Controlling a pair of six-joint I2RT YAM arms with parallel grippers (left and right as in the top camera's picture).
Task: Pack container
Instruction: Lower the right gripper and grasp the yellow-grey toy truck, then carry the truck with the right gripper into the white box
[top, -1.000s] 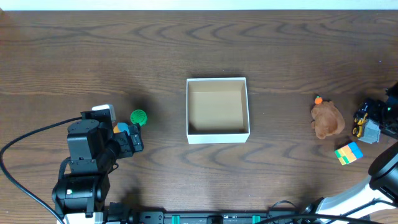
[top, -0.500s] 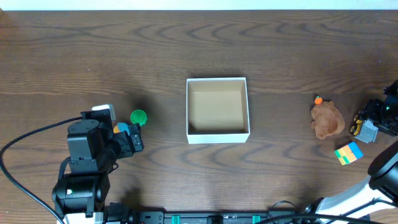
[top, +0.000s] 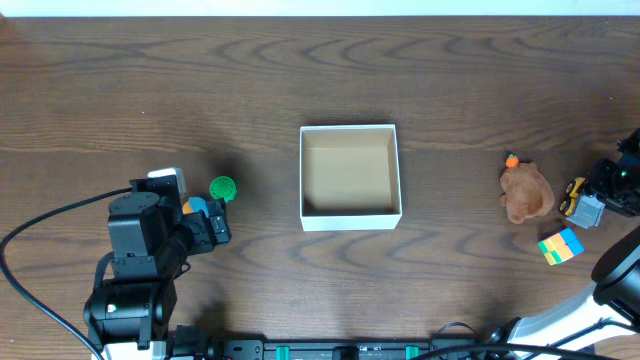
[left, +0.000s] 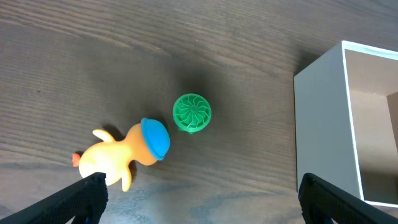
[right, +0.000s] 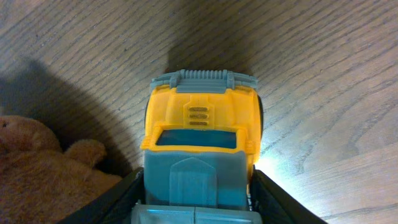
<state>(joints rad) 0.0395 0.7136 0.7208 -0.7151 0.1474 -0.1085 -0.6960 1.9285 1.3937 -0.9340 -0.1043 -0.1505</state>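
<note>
The container (top: 350, 214), a white-walled box with a tan inside, stands open at the table's middle; its left wall shows in the left wrist view (left: 323, 118). My right gripper (top: 608, 200) at the far right is shut on a yellow and grey toy truck (right: 199, 149), also visible from overhead (top: 583, 202). A brown plush toy (top: 526, 192) lies just left of it, seen too in the right wrist view (right: 43, 168). My left gripper (left: 199, 199) is open and empty, near a yellow duck with a blue cap (left: 127, 152) and a green round toy (left: 191, 112).
A multicoloured block (top: 560, 246) lies near the front right. A black cable runs from the left arm (top: 140, 250) toward the table's front left edge.
The right gripper has closed on the toy truck. The left arm has not moved.
</note>
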